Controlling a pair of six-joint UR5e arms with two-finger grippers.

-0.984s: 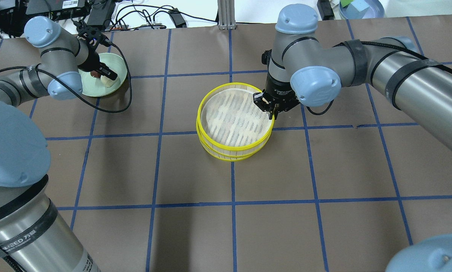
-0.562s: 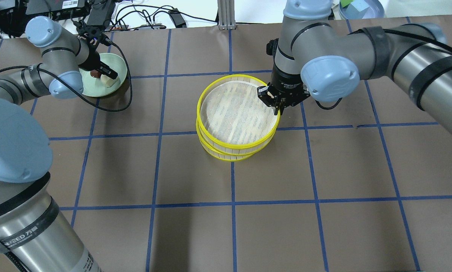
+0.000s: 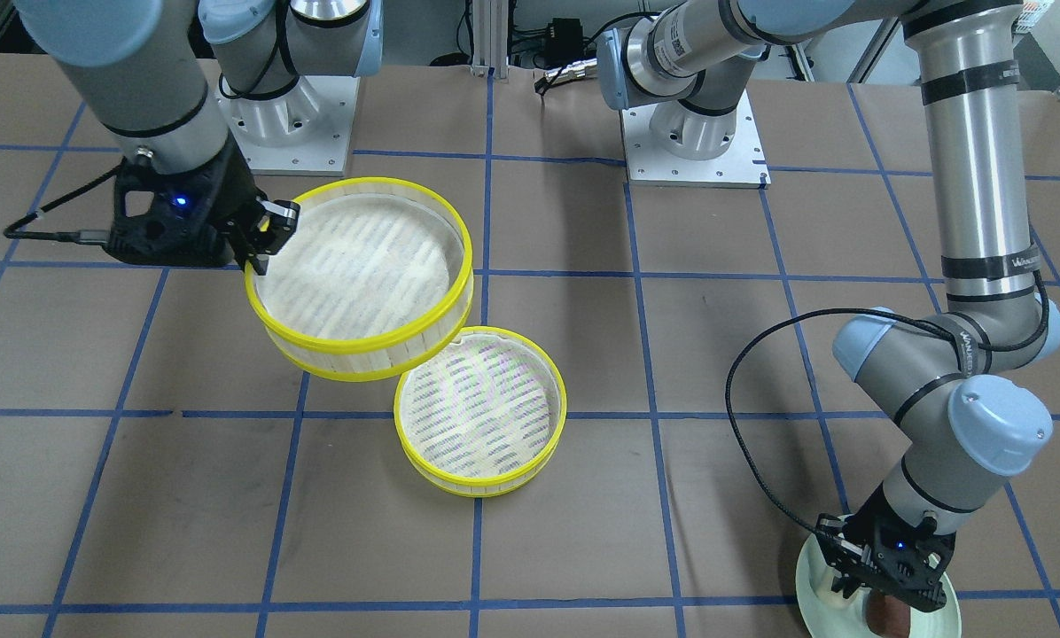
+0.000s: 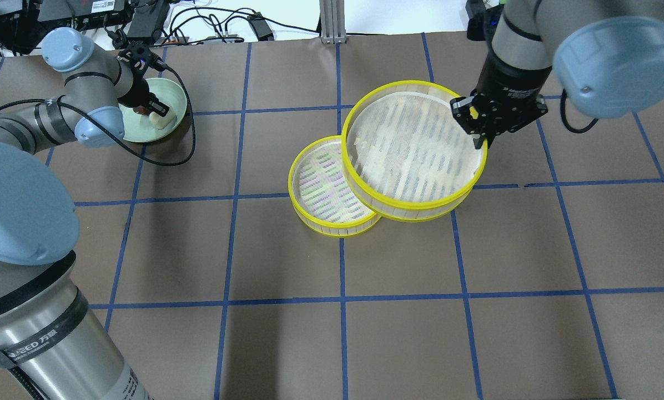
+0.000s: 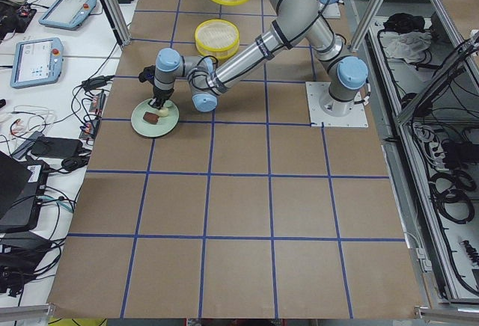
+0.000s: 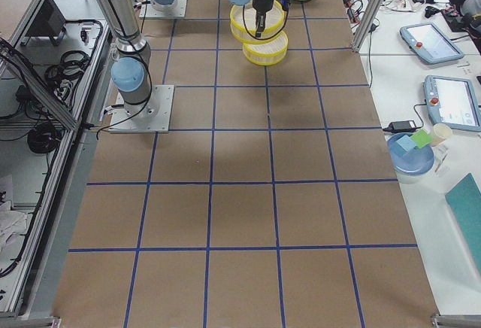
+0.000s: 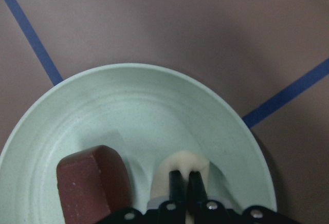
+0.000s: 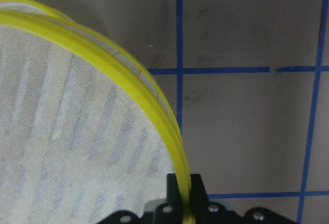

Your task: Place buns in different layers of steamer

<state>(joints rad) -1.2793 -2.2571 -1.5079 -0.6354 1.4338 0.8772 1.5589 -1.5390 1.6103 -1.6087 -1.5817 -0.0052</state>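
Your right gripper (image 4: 481, 139) pinches the raised yellow-rimmed slatted tray (image 4: 415, 147), which partly covers the lower yellow-rimmed tray (image 4: 318, 186). The left gripper (image 7: 185, 175), jaws together, touches the cream-white oblong bun (image 7: 182, 160) beside the reddish-brown bun (image 7: 92, 178).

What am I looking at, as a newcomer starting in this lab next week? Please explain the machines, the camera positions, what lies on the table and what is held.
These are two robot arms at a brown table, each ending in a two-finger gripper. One picture looks down from behind the robot, one faces it across the table, two look along the table from its ends, and two come from wrist cameras. The right gripper pinches the yellow rim of a steamer tray, held in the air partly over a second tray that rests on the table; both are empty. The left gripper is down in a pale green plate, fingers close together at a cream bun, with a brown bun beside it; whether it grips the bun I cannot tell.
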